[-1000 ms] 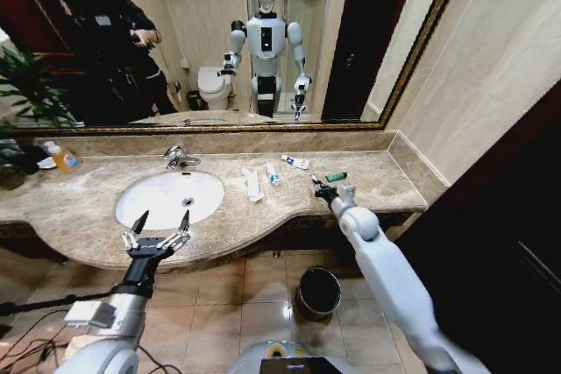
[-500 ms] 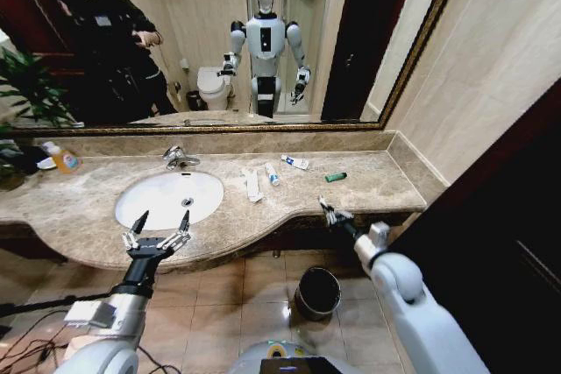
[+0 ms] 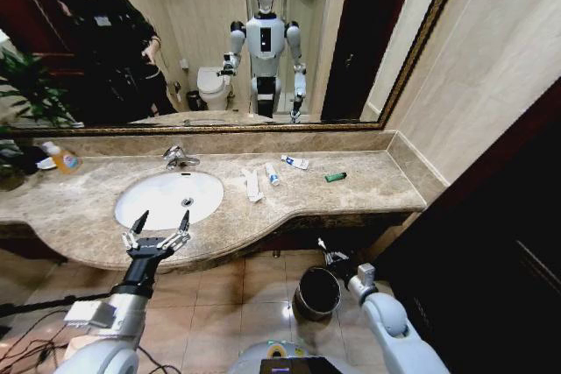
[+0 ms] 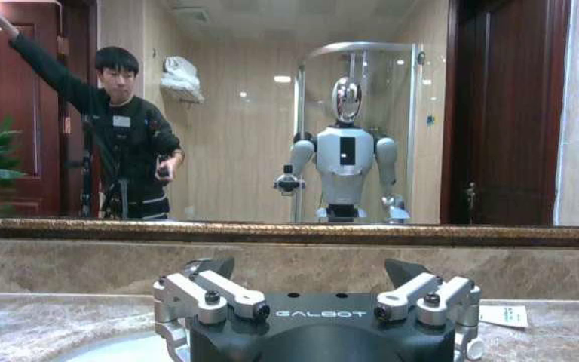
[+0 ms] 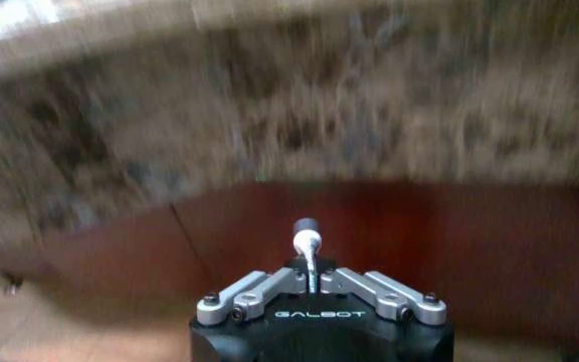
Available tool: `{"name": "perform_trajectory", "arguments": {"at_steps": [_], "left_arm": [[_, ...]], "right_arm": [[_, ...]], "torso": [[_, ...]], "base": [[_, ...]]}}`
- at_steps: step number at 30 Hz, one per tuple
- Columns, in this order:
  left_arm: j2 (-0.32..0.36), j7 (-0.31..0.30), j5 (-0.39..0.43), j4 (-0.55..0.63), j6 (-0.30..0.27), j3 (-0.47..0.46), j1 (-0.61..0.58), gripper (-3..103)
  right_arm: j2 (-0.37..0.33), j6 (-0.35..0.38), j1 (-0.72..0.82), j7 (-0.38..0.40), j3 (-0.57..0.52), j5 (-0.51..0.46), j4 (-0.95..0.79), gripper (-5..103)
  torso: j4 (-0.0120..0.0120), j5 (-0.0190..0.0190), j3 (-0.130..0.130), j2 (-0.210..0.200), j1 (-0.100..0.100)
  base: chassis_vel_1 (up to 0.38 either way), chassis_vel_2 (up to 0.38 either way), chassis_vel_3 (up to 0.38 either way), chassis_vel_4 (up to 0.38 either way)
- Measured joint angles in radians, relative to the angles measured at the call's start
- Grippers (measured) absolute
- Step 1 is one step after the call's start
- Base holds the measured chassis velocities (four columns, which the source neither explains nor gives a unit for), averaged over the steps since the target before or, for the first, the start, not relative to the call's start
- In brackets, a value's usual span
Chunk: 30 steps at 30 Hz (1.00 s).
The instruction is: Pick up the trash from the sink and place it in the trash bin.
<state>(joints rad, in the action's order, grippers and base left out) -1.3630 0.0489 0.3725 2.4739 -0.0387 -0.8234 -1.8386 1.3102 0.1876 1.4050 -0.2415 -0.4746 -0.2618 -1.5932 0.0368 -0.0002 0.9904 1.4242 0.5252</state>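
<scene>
The white oval sink [image 3: 153,203] sits in the beige counter and holds only its drain. The trash lies on the counter beside it: two white tubes [image 3: 252,185] [image 3: 273,174], a white packet [image 3: 295,162] and a small green piece [image 3: 335,177]. My right gripper [image 3: 330,254] is below the counter edge, just above the dark trash bin [image 3: 317,292]. In the right wrist view this gripper [image 5: 307,265] is shut on a thin white stick [image 5: 307,243]. My left gripper [image 3: 159,232] hangs open at the counter's front edge before the sink, and its open gripper [image 4: 310,273] faces the mirror.
A chrome tap [image 3: 180,158] stands behind the basin. An orange-liquid bottle [image 3: 63,158] and a plant [image 3: 22,94] are at the counter's far left. The dark cabinet front [image 5: 370,241] is close before the right wrist. A tiled floor [image 3: 237,304] surrounds the bin.
My right arm has drawn back from the counter and dropped below its edge toward the bin, carrying the stick. The left arm has not moved.
</scene>
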Motion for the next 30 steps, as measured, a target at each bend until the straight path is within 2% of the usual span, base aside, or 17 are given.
{"name": "perform_trajectory", "arguments": {"at_steps": [2, 3, 5, 13, 19, 20, 21, 24, 26, 30], "left_arm": [[0.0, 0.0, 0.0, 0.0, 0.0, 0.0, 0.0, 100], [0.0, 0.0, 0.0, 0.0, 0.0, 0.0, 0.0, 100], [0.0, 0.0, 0.0, 0.0, 0.0, 0.0, 0.0, 100], [0.0, 0.0, 0.0, 0.0, 0.0, 0.0, 0.0, 100], [0.0, 0.0, 0.0, 0.0, 0.0, 0.0, 0.0, 100], [0.0, 0.0, 0.0, 0.0, 0.0, 0.0, 0.0, 100], [0.0, 0.0, 0.0, 0.0, 0.0, 0.0, 0.0, 100], [0.0, 0.0, 0.0, 0.0, 0.0, 0.0, 0.0, 100], [0.0, 0.0, 0.0, 0.0, 0.0, 0.0, 0.0, 100], [0.0, 0.0, 0.0, 0.0, 0.0, 0.0, 0.0, 100]], "right_arm": [[0.004, -0.004, -0.004, -0.004, 0.001, 0.006, 0.018, 2], [0.025, -0.034, -0.025, -0.021, 0.003, 0.045, 0.112, 2], [0.043, -0.063, -0.044, -0.029, 0.004, 0.079, 0.188, 2], [0.106, -0.134, -0.128, -0.02, -0.008, 0.172, 0.426, 2], [0.124, -0.156, -0.166, 0.017, -0.009, 0.191, 0.497, -1], [0.124, -0.156, -0.167, 0.019, -0.009, 0.192, 0.497, 4], [0.124, -0.156, -0.167, 0.019, -0.009, 0.192, 0.497, 4], [0.123, -0.157, -0.171, 0.022, -0.007, 0.203, 0.494, 20], [0.123, -0.157, -0.172, 0.023, -0.007, 0.204, 0.493, 20], [0.122, -0.156, -0.174, 0.026, -0.006, 0.206, 0.488, 41]], "torso": [[0.0, 0.0, 0.0, 0.0, 0.0], [0.0, 0.0002, 0.0, 0.0, 0.0], [-0.0001, 0.0002, 0.0, 0.0, 0.0], [0.0, 0.0001, 0.0, 0.0, 0.0], [0.0, 0.0002, 0.0, 0.0, 0.0], [0.0, 0.0001, 0.0, 0.0, 0.0], [0.0, 0.0001, 0.0, 0.0, 0.0], [0.0, 0.0001, 0.0, 0.0, 0.0], [0.0, 0.0001, 0.0, 0.0, 0.0], [0.0, 0.0001, 0.0, 0.0, 0.0]], "base": [[0.0, 0.0, 0.0, 0.0], [0.0, 0.0, 0.0, 0.0], [0.0, 0.0, 0.0, 0.0], [0.0, 0.0, 0.0, 0.0], [0.0, 0.0, 0.0, 0.0], [0.0, 0.0, 0.0, 0.0], [0.0, 0.0, 0.0, 0.0], [0.0, 0.0, 0.0, 0.0], [0.0, 0.0, 0.0, 0.0], [0.0, 0.0, 0.0, 0.0]]}}
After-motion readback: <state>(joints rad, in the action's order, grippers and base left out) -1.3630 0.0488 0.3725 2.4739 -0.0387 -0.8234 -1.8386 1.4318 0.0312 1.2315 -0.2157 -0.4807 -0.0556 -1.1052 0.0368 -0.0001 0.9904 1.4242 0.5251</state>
